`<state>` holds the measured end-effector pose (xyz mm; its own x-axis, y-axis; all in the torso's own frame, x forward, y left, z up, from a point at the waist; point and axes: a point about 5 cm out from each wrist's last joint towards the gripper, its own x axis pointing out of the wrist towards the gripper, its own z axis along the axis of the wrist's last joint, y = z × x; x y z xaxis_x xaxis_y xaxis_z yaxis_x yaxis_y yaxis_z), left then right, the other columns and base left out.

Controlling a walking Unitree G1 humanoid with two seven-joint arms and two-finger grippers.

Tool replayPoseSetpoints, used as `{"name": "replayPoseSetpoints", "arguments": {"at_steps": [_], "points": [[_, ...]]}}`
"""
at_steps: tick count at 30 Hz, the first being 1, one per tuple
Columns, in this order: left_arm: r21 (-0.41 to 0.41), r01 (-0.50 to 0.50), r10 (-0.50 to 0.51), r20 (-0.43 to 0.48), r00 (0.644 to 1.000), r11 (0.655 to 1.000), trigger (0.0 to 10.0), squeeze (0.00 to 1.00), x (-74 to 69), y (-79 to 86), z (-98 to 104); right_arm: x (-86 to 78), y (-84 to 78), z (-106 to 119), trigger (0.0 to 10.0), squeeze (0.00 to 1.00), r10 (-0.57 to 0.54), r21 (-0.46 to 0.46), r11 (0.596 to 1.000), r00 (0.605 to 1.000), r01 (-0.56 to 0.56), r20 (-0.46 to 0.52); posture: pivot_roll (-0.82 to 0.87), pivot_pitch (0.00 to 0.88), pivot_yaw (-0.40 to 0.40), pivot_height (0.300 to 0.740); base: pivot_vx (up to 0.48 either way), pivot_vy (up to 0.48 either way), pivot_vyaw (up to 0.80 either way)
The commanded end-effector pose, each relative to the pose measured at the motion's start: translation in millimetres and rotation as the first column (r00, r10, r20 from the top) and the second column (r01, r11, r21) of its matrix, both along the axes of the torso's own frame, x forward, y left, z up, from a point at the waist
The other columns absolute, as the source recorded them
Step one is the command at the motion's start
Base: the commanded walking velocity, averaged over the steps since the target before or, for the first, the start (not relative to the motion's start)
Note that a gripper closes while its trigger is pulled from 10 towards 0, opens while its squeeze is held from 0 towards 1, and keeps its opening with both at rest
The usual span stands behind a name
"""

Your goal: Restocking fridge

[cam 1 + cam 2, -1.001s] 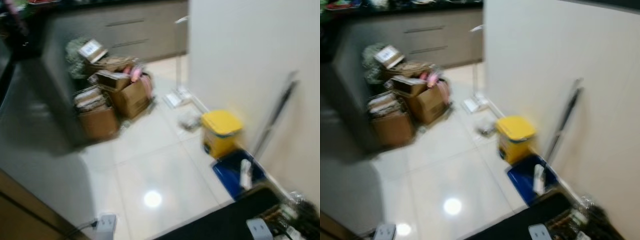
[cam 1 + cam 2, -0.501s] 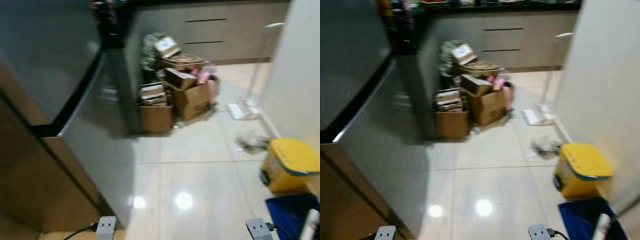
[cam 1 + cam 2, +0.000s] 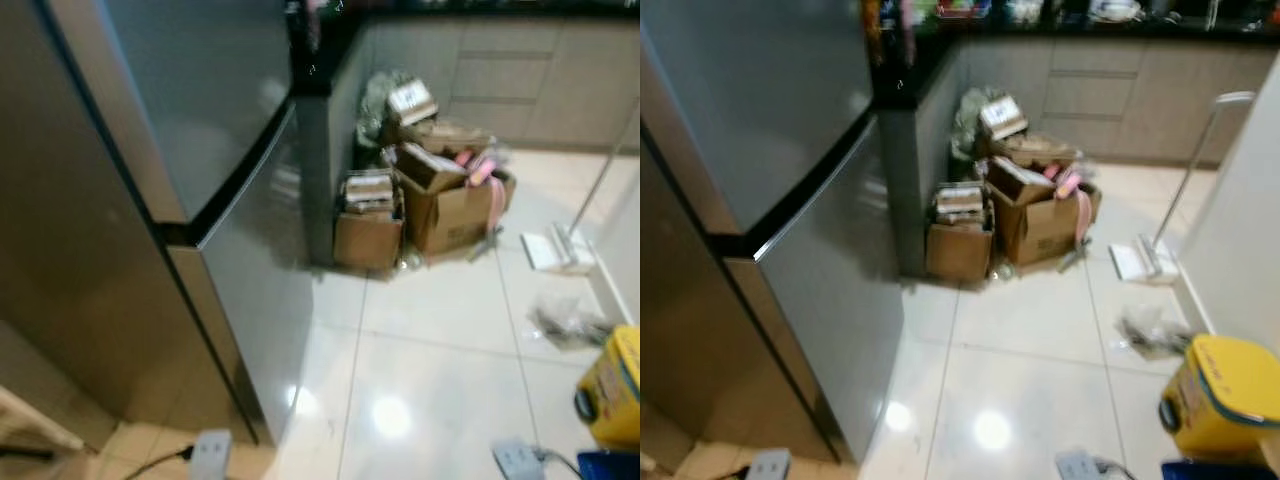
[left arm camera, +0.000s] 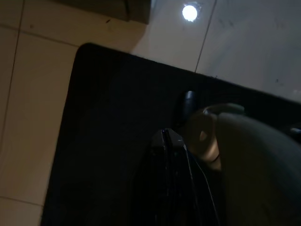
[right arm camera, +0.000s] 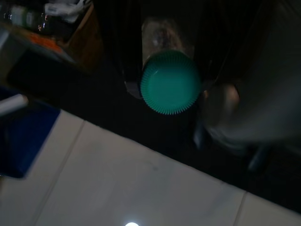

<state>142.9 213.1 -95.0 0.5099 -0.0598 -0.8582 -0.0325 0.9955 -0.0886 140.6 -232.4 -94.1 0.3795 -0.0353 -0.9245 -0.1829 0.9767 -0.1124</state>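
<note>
Kitchen floor tiles (image 3: 1030, 350) are glossy and pale with ceiling lights reflecting off them, and everything from my head cameras is a bit soft. Big grey fridge (image 3: 760, 150) takes up the left side, both doors closed, a dark seam between the upper and lower one. Past its far corner there's a pile of cardboard boxes (image 3: 1015, 215) stuffed with paper and junk, sitting against the grey cabinet drawers (image 3: 1110, 90). Over on the right I've got a yellow bin (image 3: 1220, 395) low in view, and a white floor mop (image 3: 1150, 255) standing near the wall.

On the right wrist camera, the right gripper (image 5: 162, 70) is pinching a bottle (image 5: 162, 35) between its fingers. I'm looking straight down onto the cap, which is teal green, round and ribbed around the edge, with what looks like a clear bottle body behind it. It's hanging over a black mat (image 5: 108, 113) on the tiles, so well away from the fridge.

Left wrist camera is pretty dark. The left gripper (image 4: 167, 141) hangs over the same black mat, and from this angle I can't tell how its fingers stand.
</note>
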Motion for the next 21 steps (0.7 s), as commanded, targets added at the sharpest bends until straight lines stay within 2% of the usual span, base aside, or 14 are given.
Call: {"name": "replayPoseSetpoints", "arguments": {"at_steps": [1,20,21], "points": [[-0.009,-0.015,0.014,-0.036,0.999,1.0,10.0,0.0,-11.2,-1.4,-4.4,1.4,-0.6,0.7,10.0,0.0,0.007,0.001,1.0,1.0,-0.007,0.0,-0.05,0.0,-0.002,0.74,0.0,0.0,0.77],[-0.018,-0.015,0.014,-0.039,0.999,1.0,10.0,0.0,-11.3,-2.1,-4.5,-0.8,4.0,-0.9,10.0,0.0,0.02,0.029,0.999,1.0,-0.019,-0.013,-0.05,0.0,0.0,0.74,0.0,0.0,0.78],[-0.02,-0.015,0.014,-0.039,0.999,1.0,10.0,0.0,-11.2,-2.1,-4.5,-0.7,3.9,-0.9,10.0,0.0,-0.001,0.034,0.999,1.0,0.001,-0.008,-0.05,0.0,0.001,0.74,0.0,-0.3,0.0]]}}
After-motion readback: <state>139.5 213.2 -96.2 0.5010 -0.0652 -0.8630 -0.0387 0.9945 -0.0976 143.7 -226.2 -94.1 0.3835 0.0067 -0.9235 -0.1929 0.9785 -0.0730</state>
